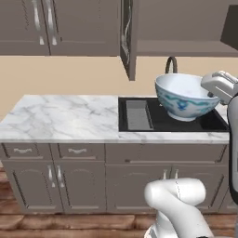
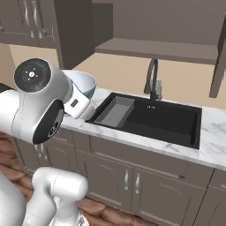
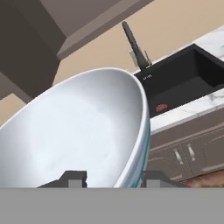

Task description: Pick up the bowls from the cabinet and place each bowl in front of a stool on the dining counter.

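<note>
Bowl — glazed porcelain, stiff, slippery, breakable — hangs in front of the counter. Your gripper pinches its rim at 3 o'clock — keep it level.

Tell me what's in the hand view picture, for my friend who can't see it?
A big white bowl with a blue-patterned outside is gripped by its rim in the robot's gripper, one finger inside and one outside. Behind it are a black sink with a dark faucet in a marble worktop, and grey-brown cabinets.
</note>
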Controlling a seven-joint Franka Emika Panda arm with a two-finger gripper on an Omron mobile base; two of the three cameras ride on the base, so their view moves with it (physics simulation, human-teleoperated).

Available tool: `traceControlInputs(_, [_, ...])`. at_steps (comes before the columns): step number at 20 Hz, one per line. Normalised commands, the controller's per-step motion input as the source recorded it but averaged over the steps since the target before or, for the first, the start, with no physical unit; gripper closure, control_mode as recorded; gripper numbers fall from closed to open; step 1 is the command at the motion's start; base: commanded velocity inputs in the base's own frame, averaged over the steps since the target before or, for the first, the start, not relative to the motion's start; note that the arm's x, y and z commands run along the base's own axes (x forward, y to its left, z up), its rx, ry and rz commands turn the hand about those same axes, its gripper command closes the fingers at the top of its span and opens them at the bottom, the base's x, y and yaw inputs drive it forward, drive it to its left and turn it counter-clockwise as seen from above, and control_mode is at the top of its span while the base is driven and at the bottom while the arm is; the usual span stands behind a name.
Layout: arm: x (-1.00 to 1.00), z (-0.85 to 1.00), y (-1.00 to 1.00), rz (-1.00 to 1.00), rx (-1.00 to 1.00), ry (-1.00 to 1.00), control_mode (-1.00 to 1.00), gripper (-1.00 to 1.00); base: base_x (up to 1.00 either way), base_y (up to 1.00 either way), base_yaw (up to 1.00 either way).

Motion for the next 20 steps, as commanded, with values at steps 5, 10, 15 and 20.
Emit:
traceControlInputs(5, [0.00, 0.00, 0.00, 0.00, 0.00, 0.00, 1.00, 1.00, -0.53, 0.57, 0.00])
traceControlInputs(10, [0.00, 0.00, 0.00, 0.00, 0.00, 0.00, 1.00, 1.00, -0.27, 0.78, 0.09])
traceControlInputs(15, [0.00, 0.00, 0.00, 0.00, 0.00, 0.00, 1.00, 1.00, 0.00, 0.98, 0.23])
traceControlInputs(20, [0.00, 0.00, 0.00, 0.00, 0.00, 0.00, 1.00, 1.00, 0.15, 0.96, 0.42])
